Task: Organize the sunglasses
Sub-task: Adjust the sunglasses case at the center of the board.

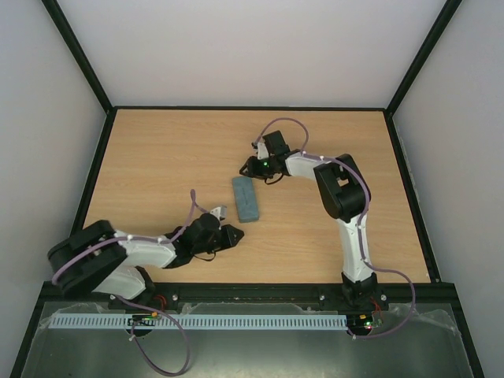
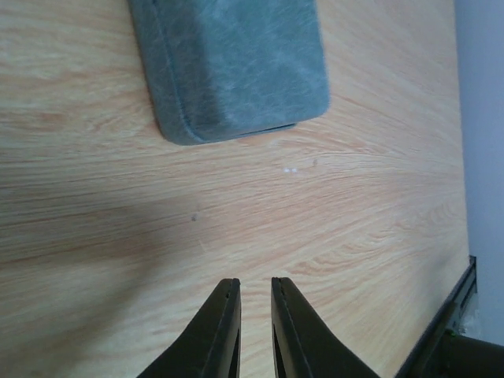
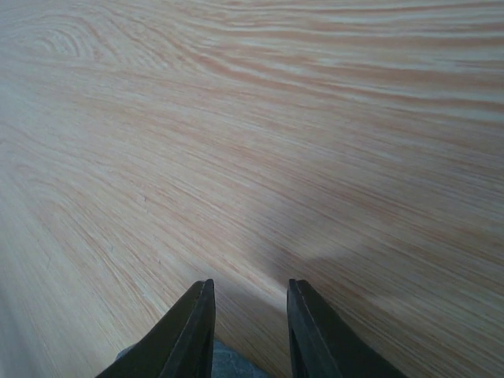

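The grey-blue case lies shut on the wooden table, near the middle. The sunglasses are not in view in any frame. My left gripper is just in front of the case's near end, apart from it. In the left wrist view, my left gripper has a narrow gap between the fingers and holds nothing, and the case's end lies ahead. My right gripper hovers at the case's far end. In the right wrist view it is open and empty, with a bit of the case below.
Black frame rails edge the table. White walls stand at the back and both sides. A white slotted strip runs along the near edge by the arm bases.
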